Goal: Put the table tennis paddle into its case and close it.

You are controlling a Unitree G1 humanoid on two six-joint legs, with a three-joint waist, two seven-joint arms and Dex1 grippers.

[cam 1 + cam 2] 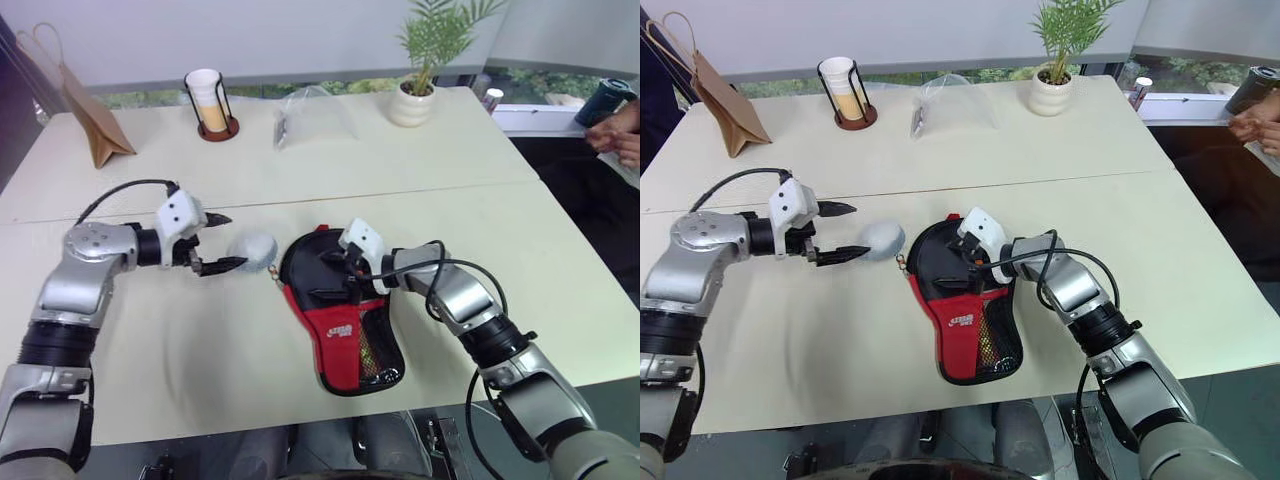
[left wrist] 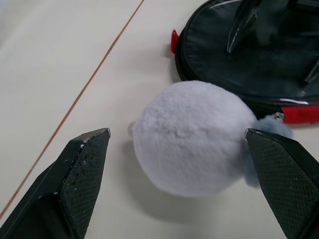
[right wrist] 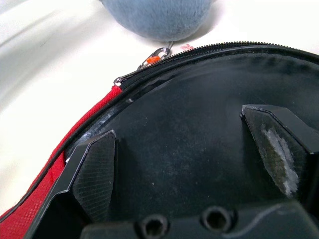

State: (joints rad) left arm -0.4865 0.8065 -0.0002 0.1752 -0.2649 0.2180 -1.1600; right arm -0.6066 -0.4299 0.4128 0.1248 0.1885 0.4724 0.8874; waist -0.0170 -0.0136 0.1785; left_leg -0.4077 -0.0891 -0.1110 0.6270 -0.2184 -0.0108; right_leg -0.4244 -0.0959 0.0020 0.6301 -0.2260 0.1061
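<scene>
Your left fingers stand apart around the pompom; right fingers spread over the case, probably touching. Closing left risks tugging the zipper pull.

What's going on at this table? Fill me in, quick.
A two-armed robot is working on a black and red paddle case lying on the table. Its right gripper is open over the case's round black end. Its left gripper is open on either side of a fluffy white pom-pom clipped to the case's zipper. Neither gripper holds anything.
</scene>
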